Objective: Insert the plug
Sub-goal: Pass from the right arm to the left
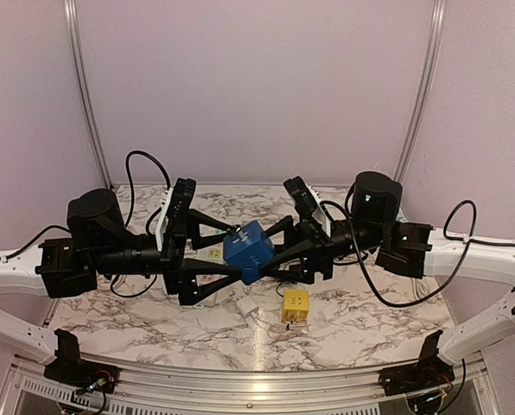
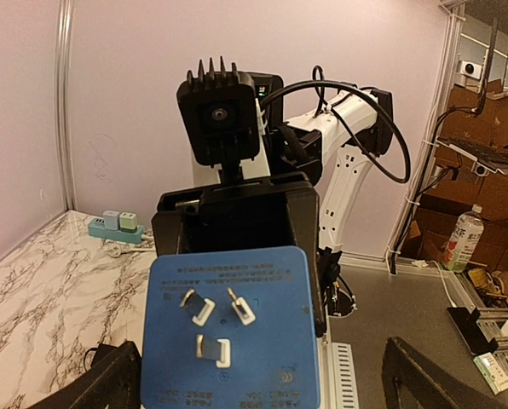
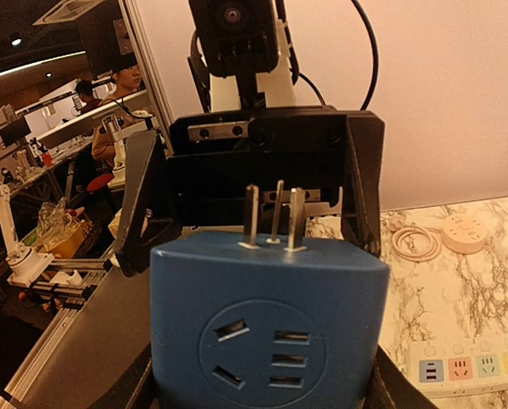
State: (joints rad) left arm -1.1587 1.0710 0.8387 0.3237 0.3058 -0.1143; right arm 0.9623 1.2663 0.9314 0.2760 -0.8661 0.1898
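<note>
1. The blue plug block [image 1: 247, 251] is up in the air over the middle of the marble surface [image 1: 370, 320]. It is not lying down on anything.
2. My right tool [image 3: 264, 381] is grasping the blue plug block, with one finger on each flat side.
3. My left tool [image 2: 262, 375] is spread wide and grasping nothing. Its fingers sit on either side of the block. I cannot tell if they touch it.
4. Three metal prongs [image 2: 213, 319] stick out of the block and point at my left tool. The face with the holes looks back at my right wrist.
5. I think the block is hard plastic, not heavy, with smooth sides that could slip. It will not squash.
6. I think the prongs are the weak part, because they are thin and could bend. The flat blue sides are the best place to hold, far from the prongs.
7. Both my arms reach in from the sides and meet in the middle. My two tools point at each other, nearly level, above the surface.
8. A yellow plug block [image 1: 295, 303] and a small white plug [image 1: 247, 307] lie on the surface just below.
9. A power strip [image 3: 467, 371] lies on the surface too. I cannot tell which socket the plug goes in.
</note>
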